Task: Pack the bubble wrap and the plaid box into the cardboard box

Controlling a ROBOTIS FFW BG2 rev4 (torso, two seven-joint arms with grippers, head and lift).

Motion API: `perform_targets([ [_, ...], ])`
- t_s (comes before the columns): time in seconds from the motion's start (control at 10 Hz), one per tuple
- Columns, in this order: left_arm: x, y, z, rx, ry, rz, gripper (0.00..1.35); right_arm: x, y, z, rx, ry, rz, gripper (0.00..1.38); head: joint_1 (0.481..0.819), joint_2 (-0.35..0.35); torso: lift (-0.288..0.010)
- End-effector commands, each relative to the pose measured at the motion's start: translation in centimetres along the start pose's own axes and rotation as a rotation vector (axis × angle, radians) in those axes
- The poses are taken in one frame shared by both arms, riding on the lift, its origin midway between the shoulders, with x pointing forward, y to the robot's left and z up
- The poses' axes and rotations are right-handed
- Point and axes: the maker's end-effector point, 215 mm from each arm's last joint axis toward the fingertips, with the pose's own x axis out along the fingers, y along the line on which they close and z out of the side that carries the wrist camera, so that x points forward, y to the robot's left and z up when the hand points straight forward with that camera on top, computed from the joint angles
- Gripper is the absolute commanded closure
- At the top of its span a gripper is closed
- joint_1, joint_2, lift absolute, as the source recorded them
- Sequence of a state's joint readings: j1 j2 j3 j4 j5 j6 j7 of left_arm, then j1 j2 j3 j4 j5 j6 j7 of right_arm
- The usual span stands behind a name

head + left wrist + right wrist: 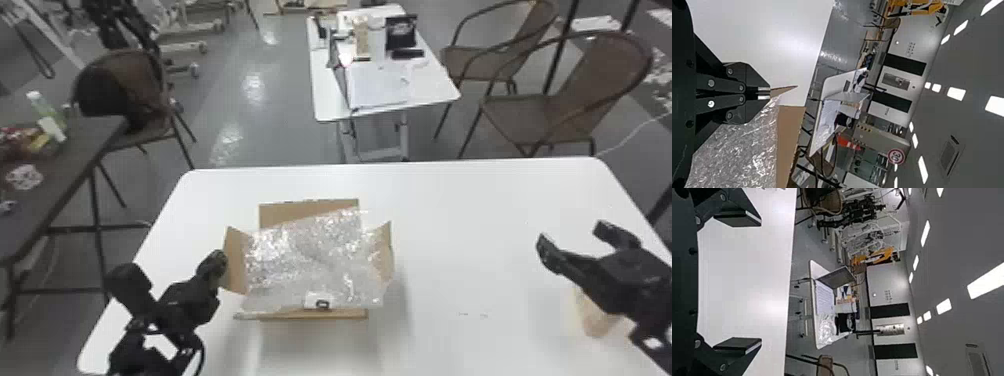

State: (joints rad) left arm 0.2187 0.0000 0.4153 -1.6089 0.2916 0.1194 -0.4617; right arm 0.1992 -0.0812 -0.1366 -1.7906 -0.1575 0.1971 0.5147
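Clear bubble wrap, crinkled and shiny, lies over the open cardboard box on the white desk. Beside the wrap, the left claw is pressed together at a side flap; whether it pinches cardboard I cannot tell. The right claw is spread, well apart. A small white label marks the wrap's near edge.
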Motion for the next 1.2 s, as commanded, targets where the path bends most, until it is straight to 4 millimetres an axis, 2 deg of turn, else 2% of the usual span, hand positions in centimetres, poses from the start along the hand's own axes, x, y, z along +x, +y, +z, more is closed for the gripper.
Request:
perform_targets([
  [0.0,-0.4,0.2,-0.2,-0.010,-0.002,0.005,1.17,-3.3,-1.1,-2.1,-0.003,-0.007,-0.080,0.22,0.695,0.169,-0.018],
  [0.2,-0.5,0.3,-0.2,-0.012,-0.004,0.006,1.17,-6.6,-3.8,-4.2,0.006,-0.039,-0.187,0.22,0.695,0.146,-0.018],
  [0.4,-0.6,0.2,-0.3,-0.014,-0.003,0.005,1.17,-9.8,-8.0,-5.9,-0.003,-0.049,-0.344,0.22,0.695,0.104,-0.018],
  [0.5,-0.7,0.3,-0.4,-0.015,-0.002,0.006,1.17,-11.2,-10.0,-7.6,0.034,-0.038,-0.410,0.22,0.695,0.068,-0.018],
  [0.7,-0.7,0.3,-0.4,-0.015,-0.001,0.006,1.17,-11.4,-11.7,-10.5,0.101,-0.014,-0.458,0.22,0.695,0.029,-0.018],
  [0.9,-0.5,0.0,-0.5,-0.017,0.002,0.001,1.17,-10.2,-12.0,-11.2,0.087,0.017,-0.467,0.22,0.695,0.009,-0.018],
  [1.1,-0.6,-0.1,-0.7,-0.018,0.005,0.000,1.17,-8.3,-11.1,-11.8,0.103,0.031,-0.441,0.22,0.695,0.013,-0.018],
])
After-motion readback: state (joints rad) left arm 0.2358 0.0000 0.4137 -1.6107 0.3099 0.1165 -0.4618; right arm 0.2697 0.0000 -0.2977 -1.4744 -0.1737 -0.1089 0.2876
